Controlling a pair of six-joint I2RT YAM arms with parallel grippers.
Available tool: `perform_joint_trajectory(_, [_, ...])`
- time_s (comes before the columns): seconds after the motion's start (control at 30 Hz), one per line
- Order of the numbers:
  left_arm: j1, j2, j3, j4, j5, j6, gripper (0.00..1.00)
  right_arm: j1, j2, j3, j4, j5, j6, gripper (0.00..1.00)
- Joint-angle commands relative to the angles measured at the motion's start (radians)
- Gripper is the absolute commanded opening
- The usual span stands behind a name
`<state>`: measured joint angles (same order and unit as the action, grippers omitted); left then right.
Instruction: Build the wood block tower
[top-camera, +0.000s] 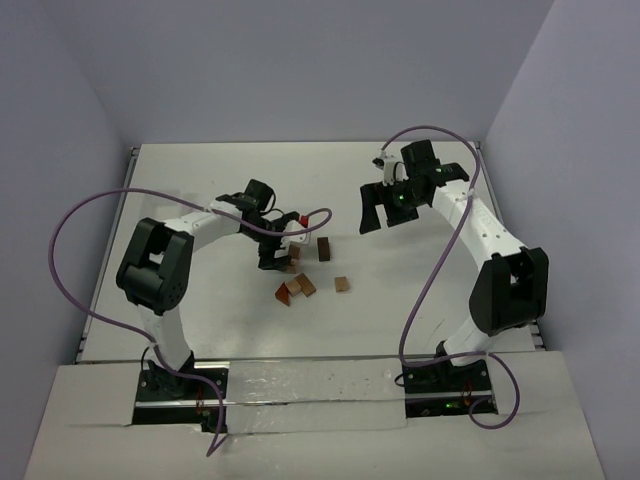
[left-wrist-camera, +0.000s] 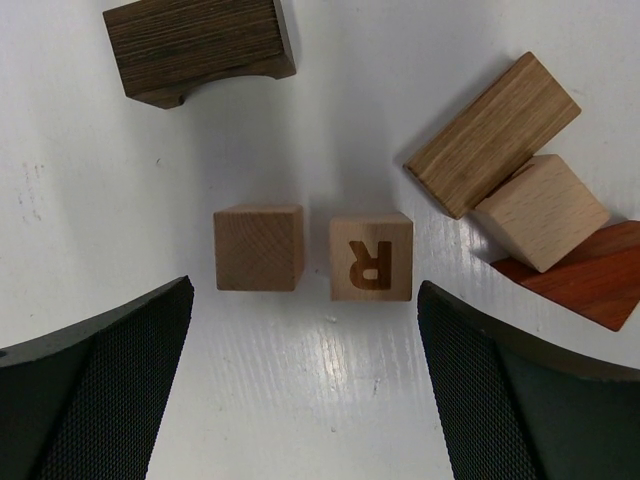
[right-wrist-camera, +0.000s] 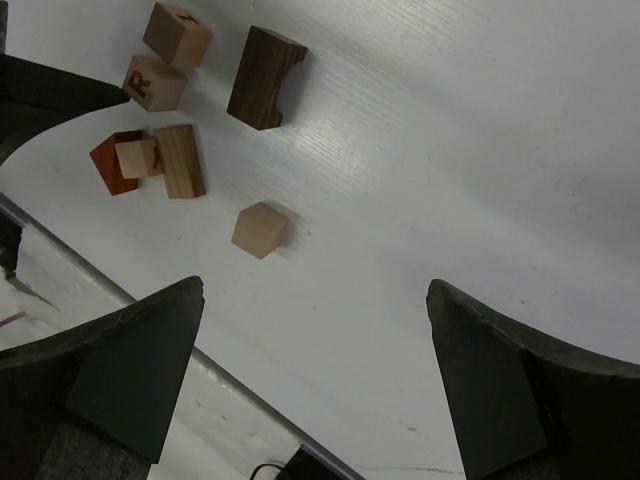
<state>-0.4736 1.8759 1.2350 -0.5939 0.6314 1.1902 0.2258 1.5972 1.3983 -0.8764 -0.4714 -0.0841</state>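
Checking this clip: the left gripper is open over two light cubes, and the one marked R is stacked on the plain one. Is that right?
Not stacked. The left wrist view shows the R cube lying beside the plain cube, level with it, with a narrow gap between them. The rest holds: the left gripper is open over the two light cubes.
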Motion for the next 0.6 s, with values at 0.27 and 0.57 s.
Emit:
perform_joint_trajectory(0.27, [-0.012, 0.054, 0.080, -0.009, 0.035, 0.036, 0.99, -0.019, 0.026, 0.024, 0.004, -0.046, -0.009, 1.00])
perform_joint_trajectory(0.57, [-0.015, 0.073, 0.099, -0.023, 0.030, 0.034, 0.92, -0.019, 0.036, 0.024, 0.003, -0.058, -0.009, 1.00])
